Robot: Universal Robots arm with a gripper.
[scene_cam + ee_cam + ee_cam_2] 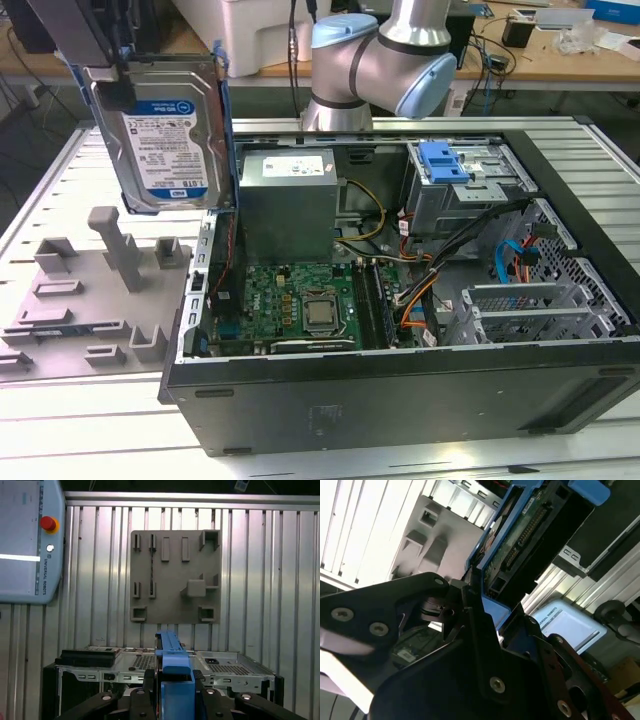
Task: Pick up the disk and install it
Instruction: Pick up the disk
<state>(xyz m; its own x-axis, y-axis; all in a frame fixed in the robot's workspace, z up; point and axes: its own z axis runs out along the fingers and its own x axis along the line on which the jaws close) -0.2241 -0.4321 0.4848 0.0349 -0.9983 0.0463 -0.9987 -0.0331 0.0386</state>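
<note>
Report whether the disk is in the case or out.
Out: the gripper holds the disk upright in the air, beside the case.

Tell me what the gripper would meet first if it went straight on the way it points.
The gripper, shut on the disk, points down, so the disk leads. In the first wrist view its line falls near the case wall beside the fixture; probably that wall, but depth is unclear.

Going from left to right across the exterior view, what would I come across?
Grey fixture plate → disk, held up off the table → grey power supply box → metal drive cage with a blue top.
</note>
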